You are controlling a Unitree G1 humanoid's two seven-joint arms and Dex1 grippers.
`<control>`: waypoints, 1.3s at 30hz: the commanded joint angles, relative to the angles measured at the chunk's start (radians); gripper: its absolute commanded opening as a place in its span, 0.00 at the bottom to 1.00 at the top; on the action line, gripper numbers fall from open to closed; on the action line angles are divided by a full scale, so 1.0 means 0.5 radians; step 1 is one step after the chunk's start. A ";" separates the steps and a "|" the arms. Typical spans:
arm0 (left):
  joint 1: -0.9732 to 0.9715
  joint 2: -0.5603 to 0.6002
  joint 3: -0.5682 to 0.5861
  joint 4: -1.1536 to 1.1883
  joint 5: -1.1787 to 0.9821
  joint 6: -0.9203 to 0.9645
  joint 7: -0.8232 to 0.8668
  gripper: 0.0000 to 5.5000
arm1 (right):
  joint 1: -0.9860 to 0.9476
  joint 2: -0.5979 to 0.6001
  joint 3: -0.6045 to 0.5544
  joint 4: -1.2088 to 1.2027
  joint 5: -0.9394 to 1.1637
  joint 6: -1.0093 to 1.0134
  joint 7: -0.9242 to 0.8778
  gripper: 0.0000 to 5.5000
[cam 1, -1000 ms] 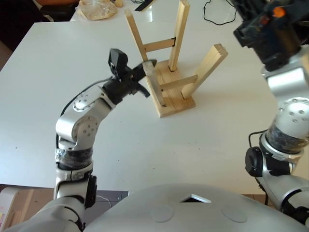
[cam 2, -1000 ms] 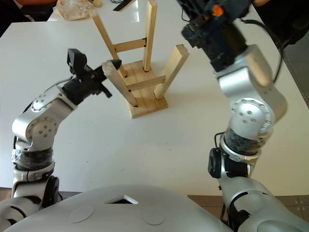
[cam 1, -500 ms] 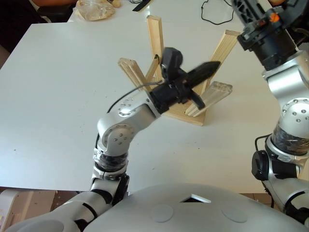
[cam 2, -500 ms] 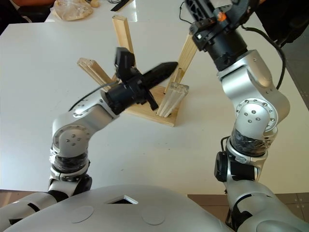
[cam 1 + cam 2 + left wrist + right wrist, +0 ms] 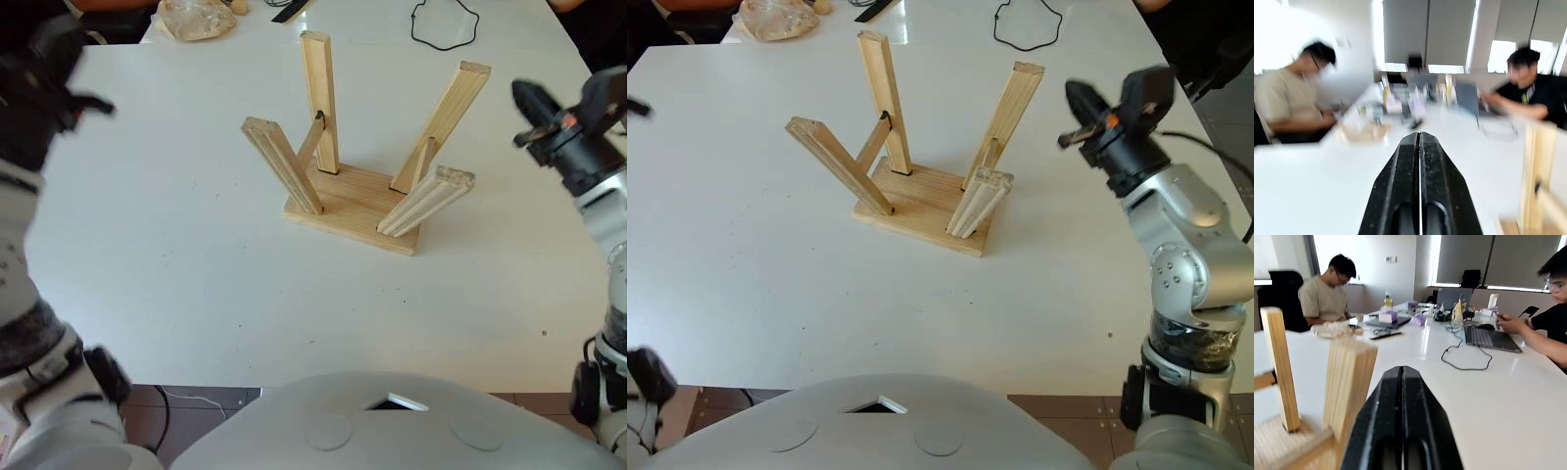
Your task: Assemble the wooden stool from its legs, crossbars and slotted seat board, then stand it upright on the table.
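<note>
From the head: upturned stool [image 5: 343, 196] mid-table [image 5: 196, 274], seat board [image 5: 364, 213] flat down, four legs [image 5: 319, 98] splayed upward; off to its right, raised and apart, right gripper [image 5: 526, 98]. From the left wrist: left gripper [image 5: 1419, 136] pressed fully closed, gripping nothing. From the right wrist: same closed, empty pinch, with legs near beyond.

White table [image 5: 147, 245] w/ upside-down stool [image 5: 358, 201] mid, bag [image 5: 196, 18] & cable [image 5: 413, 34] at far edge
</note>
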State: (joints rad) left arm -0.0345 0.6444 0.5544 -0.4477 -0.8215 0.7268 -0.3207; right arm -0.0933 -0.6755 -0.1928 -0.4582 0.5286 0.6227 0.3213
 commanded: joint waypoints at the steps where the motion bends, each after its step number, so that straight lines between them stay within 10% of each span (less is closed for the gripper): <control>1: 0.279 -0.261 -0.671 -0.019 0.215 -0.194 -0.290 0.01 | 0.115 -0.156 0.547 0.203 -0.496 -0.097 0.142 0.00; 5: 0.108 -0.313 -1.026 0.595 0.656 -0.504 -0.422 0.01 | 0.116 -0.162 0.781 0.361 -0.731 -0.171 0.254 0.00; 39: -0.247 -0.286 -1.248 1.492 1.146 -1.076 -1.061 0.01 | 0.478 -0.161 0.816 0.173 -0.818 -0.314 0.801 0.00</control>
State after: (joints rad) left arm -0.1416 0.5213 -0.0482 0.2751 -0.2761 0.1923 -0.8512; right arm 0.1564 -0.7656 0.2053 -0.3782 0.1357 0.4605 0.7279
